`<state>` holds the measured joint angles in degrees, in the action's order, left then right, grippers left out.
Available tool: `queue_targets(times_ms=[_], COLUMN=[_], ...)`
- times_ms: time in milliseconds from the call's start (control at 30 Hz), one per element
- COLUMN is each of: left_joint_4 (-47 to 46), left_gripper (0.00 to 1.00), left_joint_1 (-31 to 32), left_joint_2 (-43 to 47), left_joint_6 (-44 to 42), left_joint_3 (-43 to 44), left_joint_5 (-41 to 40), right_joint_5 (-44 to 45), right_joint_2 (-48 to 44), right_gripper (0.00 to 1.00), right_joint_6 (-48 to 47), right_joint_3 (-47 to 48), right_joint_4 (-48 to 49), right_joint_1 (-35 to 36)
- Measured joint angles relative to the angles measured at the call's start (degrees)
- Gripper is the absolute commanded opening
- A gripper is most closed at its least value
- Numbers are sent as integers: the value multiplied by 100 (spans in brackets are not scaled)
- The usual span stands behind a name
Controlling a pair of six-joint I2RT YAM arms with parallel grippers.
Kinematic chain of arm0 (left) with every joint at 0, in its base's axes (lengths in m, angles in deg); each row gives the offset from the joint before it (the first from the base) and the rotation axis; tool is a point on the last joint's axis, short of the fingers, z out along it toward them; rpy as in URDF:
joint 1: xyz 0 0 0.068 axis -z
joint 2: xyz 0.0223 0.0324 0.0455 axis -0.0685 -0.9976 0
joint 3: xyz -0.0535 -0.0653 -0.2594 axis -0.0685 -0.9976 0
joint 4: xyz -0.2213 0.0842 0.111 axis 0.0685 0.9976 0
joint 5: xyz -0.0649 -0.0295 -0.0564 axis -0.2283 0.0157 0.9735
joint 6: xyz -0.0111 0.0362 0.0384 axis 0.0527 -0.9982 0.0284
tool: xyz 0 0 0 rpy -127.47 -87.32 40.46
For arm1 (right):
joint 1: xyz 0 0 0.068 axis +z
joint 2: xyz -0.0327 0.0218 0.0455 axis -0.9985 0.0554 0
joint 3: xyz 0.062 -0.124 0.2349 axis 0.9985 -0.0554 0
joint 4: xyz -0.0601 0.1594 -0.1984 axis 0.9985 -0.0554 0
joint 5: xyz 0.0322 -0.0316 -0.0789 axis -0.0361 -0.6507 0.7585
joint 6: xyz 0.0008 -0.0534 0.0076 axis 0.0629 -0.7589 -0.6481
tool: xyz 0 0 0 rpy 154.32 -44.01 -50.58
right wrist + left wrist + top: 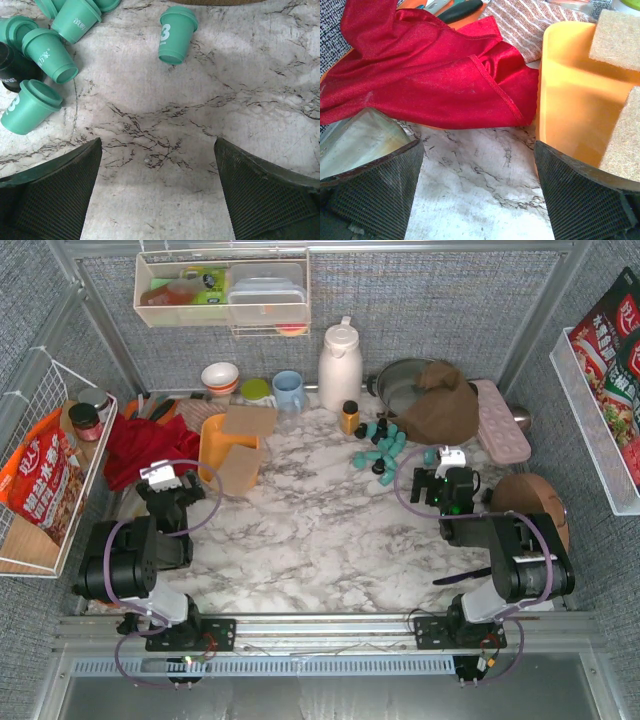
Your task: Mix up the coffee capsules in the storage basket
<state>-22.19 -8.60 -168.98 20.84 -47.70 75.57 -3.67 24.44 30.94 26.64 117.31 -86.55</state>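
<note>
right gripper (157, 145) noted wide open, nothing held. coffee capsules (42, 52) strewn just ahead and to its left. storage basket (570, 100) found ahead-right of the open, empty left gripper (477, 145), well apart from the capsules.

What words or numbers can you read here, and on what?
"3": white, on the teal cone-shaped plastic coffee capsule lying apart from the heap.
Chinese print on a neighbouring teal capsule: too blurred to read.
White characters on the red snack bag, far left: too small.
Print on the red packets, far right: too small.
</note>
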Motion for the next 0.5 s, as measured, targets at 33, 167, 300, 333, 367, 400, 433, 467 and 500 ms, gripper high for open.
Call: queue_targets(times_ms=[33,167,300,333,367,400,433,467,500], left_joint_4=[-2,-2,-2,-2,9,15,13,15,15], left_gripper=[99,99,99,99,99,99,99,99,99], left_joint_1=[0,0,0,-4,-9,-15,-22,-26,-26], left_joint_2=[0,0,0,0,-2,-4,-7,-7,-7], left_joint_6=[0,0,0,0,0,0,0,2,2], left_joint_3=[0,0,0,0,9,24,33,33,31], left_joint_5=[0,0,0,4,15,20,22,22,22], right_joint_5=[0,0,22,26,42,39,39,39,39], right_joint_2=[0,0,0,0,0,0,0,0,0], right_gripper=[99,99,98,88,79,76,79,89,98], right_joint_6=[0,0,7,22,24,20,24,39,85], right_joint_3=[0,0,2,7,11,11,11,11,11], right_joint_4=[0,0,-4,-13,-17,-15,-17,-26,-26], right_joint_1=[0,-2,-20,-31,-33,-37,-42,-44,-50])
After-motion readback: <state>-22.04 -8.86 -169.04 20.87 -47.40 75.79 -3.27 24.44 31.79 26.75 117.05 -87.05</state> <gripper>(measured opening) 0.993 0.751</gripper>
